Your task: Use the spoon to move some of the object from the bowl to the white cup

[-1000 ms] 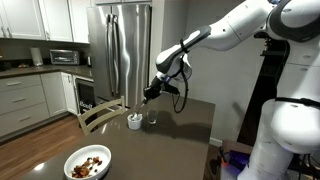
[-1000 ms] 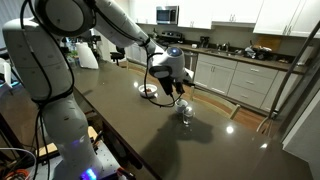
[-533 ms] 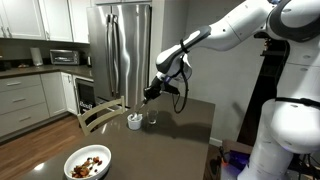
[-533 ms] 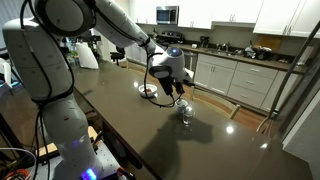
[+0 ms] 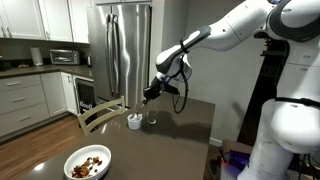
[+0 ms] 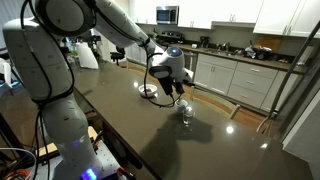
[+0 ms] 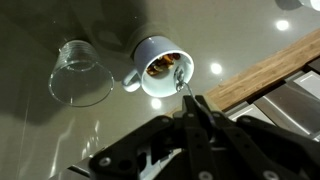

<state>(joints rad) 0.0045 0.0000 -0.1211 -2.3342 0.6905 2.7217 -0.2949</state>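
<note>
Spoon [image 7: 183, 86] has its tip dipped into the little white cup [image 7: 158, 50], and there are some brown chunks [image 7: 160, 68] sitting in there. The fingers [image 7: 198, 112] are clamped tight on the spoon handle, right over the cup. A clear glass [image 7: 80, 72] stands just beside the cup on the dark worktop [image 7: 40, 140]. The big bowl [image 5: 88, 163], also with chunks in it, is well apart from the cup.

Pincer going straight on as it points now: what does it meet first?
Probably the cup: the pincer, shut on the spoon, points down at it, with the spoon tip at its rim. The glass stands off to the side. Depth is unclear.
</note>
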